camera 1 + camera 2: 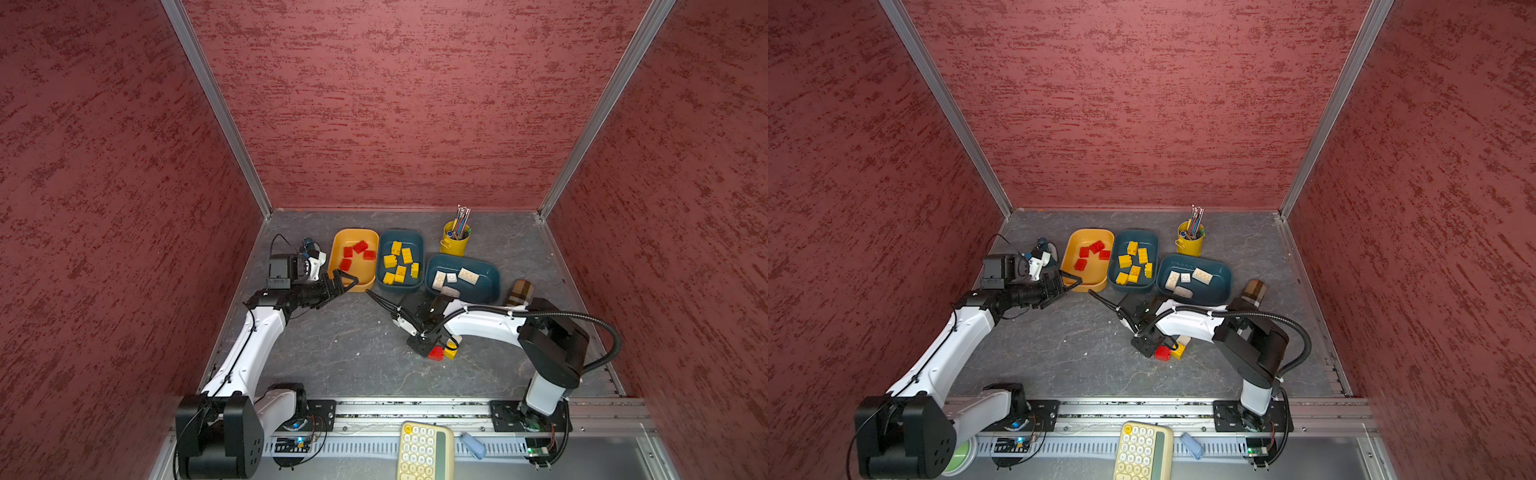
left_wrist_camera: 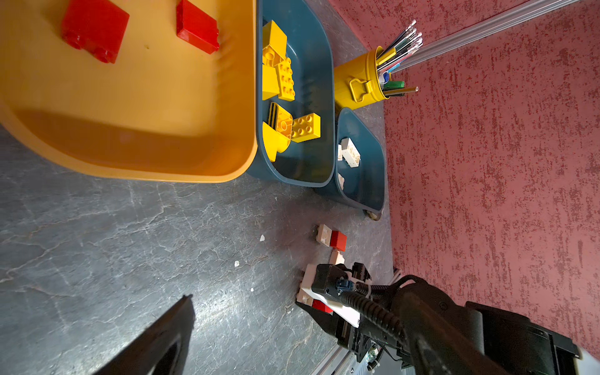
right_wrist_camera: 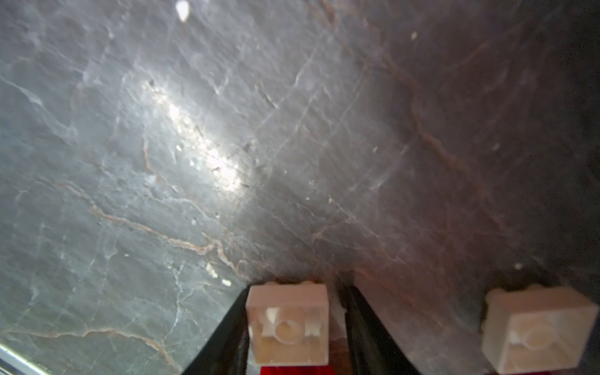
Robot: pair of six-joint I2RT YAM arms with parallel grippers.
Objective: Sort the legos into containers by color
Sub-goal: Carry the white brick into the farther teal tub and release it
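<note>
Cream lego (image 3: 287,324) — between tool (image 3: 296,285) fingers (right)

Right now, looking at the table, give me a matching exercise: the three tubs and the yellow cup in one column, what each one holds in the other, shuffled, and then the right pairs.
Column one
1. orange-yellow tub
2. middle teal tub
3. right teal tub
4. yellow cup

Column two
A. white bricks
B. pens
C. red bricks
D. yellow bricks

Pairs: 1-C, 2-D, 3-A, 4-B
</note>
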